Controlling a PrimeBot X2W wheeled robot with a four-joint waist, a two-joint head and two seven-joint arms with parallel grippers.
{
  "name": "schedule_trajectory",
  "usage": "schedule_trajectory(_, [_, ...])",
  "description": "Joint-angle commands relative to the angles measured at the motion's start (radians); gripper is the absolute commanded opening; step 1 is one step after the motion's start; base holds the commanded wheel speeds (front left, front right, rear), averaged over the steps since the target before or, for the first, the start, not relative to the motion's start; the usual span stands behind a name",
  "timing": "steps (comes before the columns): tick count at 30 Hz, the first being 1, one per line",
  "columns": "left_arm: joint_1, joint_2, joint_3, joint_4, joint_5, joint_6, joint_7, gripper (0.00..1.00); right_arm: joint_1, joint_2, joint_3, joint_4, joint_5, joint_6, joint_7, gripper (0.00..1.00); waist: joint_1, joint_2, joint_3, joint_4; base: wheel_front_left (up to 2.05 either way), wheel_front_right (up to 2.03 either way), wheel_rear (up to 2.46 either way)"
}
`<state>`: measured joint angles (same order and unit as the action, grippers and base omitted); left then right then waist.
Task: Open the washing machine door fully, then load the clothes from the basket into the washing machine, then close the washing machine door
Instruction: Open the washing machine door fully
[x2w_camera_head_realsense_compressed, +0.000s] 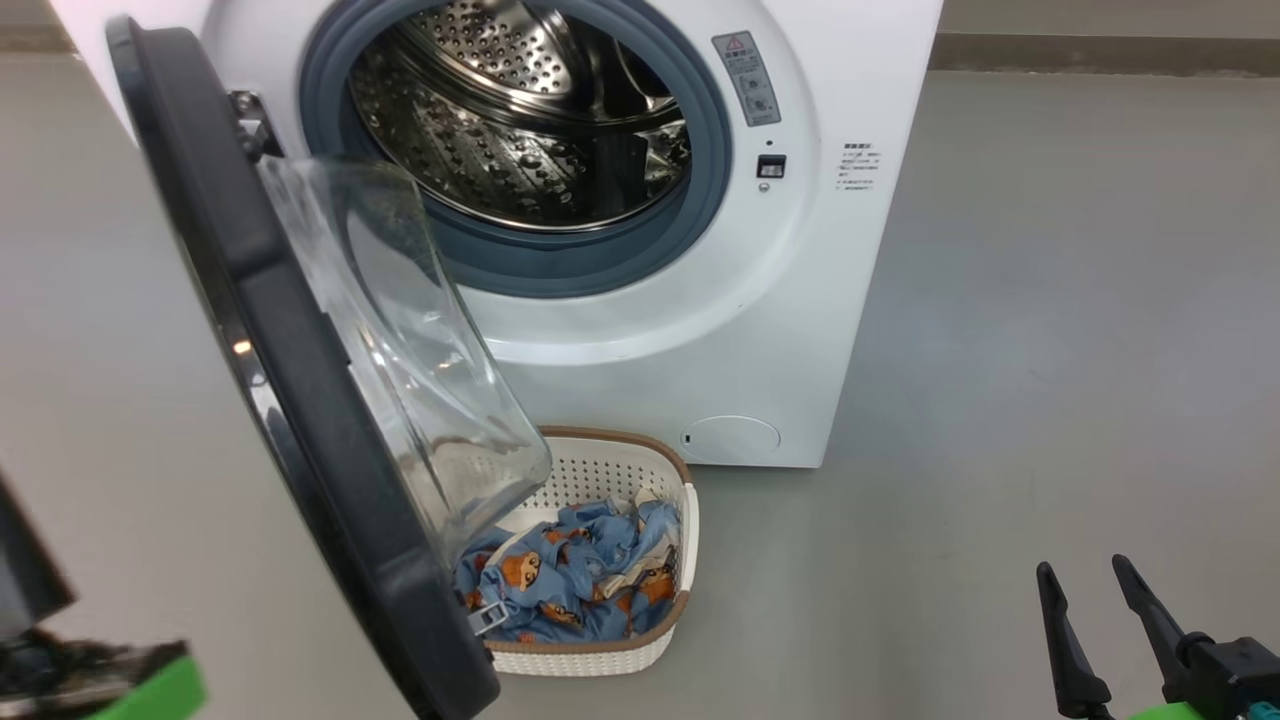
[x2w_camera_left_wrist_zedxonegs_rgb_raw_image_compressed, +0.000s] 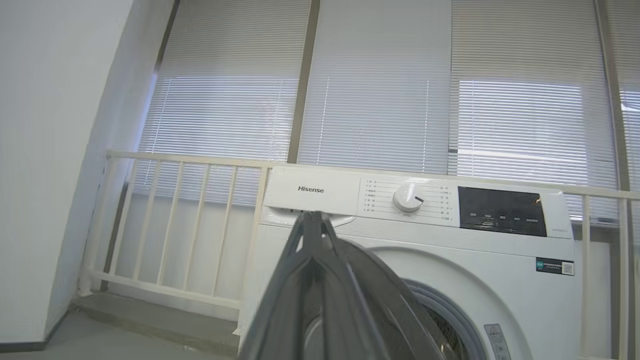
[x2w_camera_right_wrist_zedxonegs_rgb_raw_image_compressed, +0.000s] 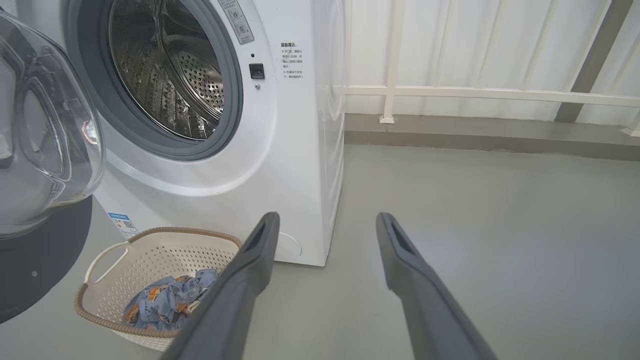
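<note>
The washing machine (x2w_camera_head_realsense_compressed: 800, 330) stands ahead with its steel drum (x2w_camera_head_realsense_compressed: 520, 120) exposed. The washing machine door (x2w_camera_head_realsense_compressed: 300, 380) hangs open, swung out to the left, its clear glass bowl (x2w_camera_head_realsense_compressed: 400, 330) reaching over the basket (x2w_camera_head_realsense_compressed: 640, 460). That cream basket sits on the floor at the machine's foot and holds the blue bear-print clothes (x2w_camera_head_realsense_compressed: 580, 580). My right gripper (x2w_camera_head_realsense_compressed: 1085, 575) is open and empty at the lower right, well right of the basket (x2w_camera_right_wrist_zedxonegs_rgb_raw_image_compressed: 125, 260). In the left wrist view my left gripper (x2w_camera_left_wrist_zedxonegs_rgb_raw_image_compressed: 312, 216) is shut, fingers pressed together, with the door's dark rim (x2w_camera_left_wrist_zedxonegs_rgb_raw_image_compressed: 395, 300) right behind them.
Grey floor (x2w_camera_head_realsense_compressed: 1050, 350) spreads open to the right of the machine. Behind it run a white railing (x2w_camera_right_wrist_zedxonegs_rgb_raw_image_compressed: 475, 94) and a raised ledge (x2w_camera_right_wrist_zedxonegs_rgb_raw_image_compressed: 500, 137). A white wall (x2w_camera_left_wrist_zedxonegs_rgb_raw_image_compressed: 45, 150) rises to the machine's left, with blinds (x2w_camera_left_wrist_zedxonegs_rgb_raw_image_compressed: 380, 90) over the windows.
</note>
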<state>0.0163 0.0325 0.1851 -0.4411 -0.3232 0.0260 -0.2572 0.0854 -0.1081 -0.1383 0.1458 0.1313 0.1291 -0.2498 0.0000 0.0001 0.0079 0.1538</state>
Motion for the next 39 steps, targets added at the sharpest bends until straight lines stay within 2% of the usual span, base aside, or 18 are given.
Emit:
schedule_trajectory(1, [-0.033, 0.018, -0.013, -0.071, 0.014, 0.006, -0.005, 0.00, -0.011, -0.010, 0.026, -0.026, -0.004, 0.002, -0.012, 1.00, 0.0000, -0.0001, 0.000, 0.006, 0.00, 0.00, 0.00])
schedule_trajectory(4, [-0.022, 0.018, -0.108, -0.160, 0.017, 0.004, -0.005, 0.00, -0.016, -0.007, 0.026, -0.029, 0.000, 0.002, -0.012, 1.00, 0.0000, -0.0001, 0.003, 0.012, 0.00, 0.00, 0.00])
schedule_trajectory(7, [-0.003, 0.018, -0.208, -0.202, 0.029, -0.023, 0.001, 0.00, -0.017, -0.003, 0.023, -0.031, 0.002, 0.002, -0.012, 1.00, 0.0000, -0.0001, 0.004, 0.020, 0.00, 0.00, 0.00])
schedule_trajectory(11, [0.008, 0.018, -0.348, -0.242, 0.016, -0.045, 0.066, 0.00, -0.014, 0.003, 0.018, -0.030, 0.003, 0.002, -0.012, 1.00, 0.0000, -0.0001, 0.007, 0.031, 0.00, 0.00, 0.00])
schedule_trajectory(19, [0.047, 0.018, -0.581, -0.236, -0.147, -0.076, 0.258, 0.00, -0.022, 0.012, 0.013, -0.022, 0.009, 0.002, -0.012, 1.00, 0.0000, -0.0001, 0.018, 0.048, 0.00, 0.00, 0.00])
schedule_trajectory(27, [0.066, 0.036, -0.617, -0.125, -0.180, -0.037, 0.382, 0.00, -0.038, 0.017, 0.007, -0.017, 0.013, 0.002, -0.012, 1.00, 0.0000, -0.0001, 0.025, 0.061, 0.00, 0.00, 0.00])
schedule_trajectory(39, [0.055, 0.046, -0.581, 0.044, -0.155, 0.010, 0.394, 0.00, -0.038, 0.024, 0.011, -0.014, 0.015, 0.002, -0.012, 1.00, 0.0000, -0.0001, 0.030, 0.073, 0.00, 0.00, 0.00])
